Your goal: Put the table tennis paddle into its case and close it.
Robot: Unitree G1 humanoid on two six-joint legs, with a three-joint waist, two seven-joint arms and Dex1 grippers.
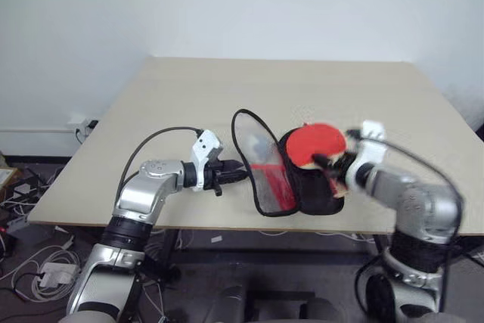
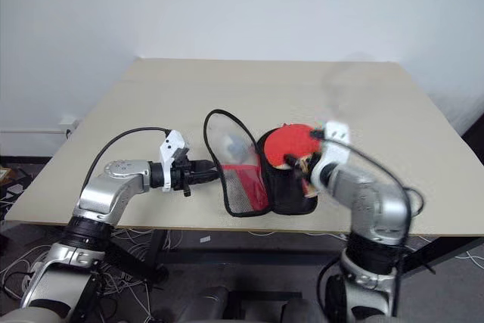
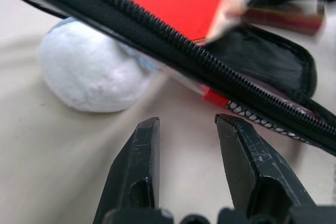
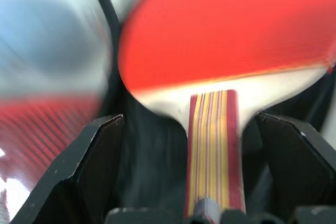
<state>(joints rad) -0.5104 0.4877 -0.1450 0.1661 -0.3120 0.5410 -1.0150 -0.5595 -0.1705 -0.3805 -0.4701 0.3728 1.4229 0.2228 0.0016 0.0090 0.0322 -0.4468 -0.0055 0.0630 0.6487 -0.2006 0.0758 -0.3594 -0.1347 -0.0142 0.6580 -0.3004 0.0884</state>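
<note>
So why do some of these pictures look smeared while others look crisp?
Left eye view: the right pincer and its arm are smeared; the table is crisp. Right wrist view: the paddle and case are blurred. Left wrist view: the zip is sharp, the paddle beyond streaked.

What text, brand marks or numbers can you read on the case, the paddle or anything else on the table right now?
None can be read.
Table tennis paddle: plain red face, striped handle edge, no print in sight.
Case: open, black lining and clear panel facing up; no logo legible.
White fluffy object beside the case zip: unmarked.
Table: no labels.
</note>
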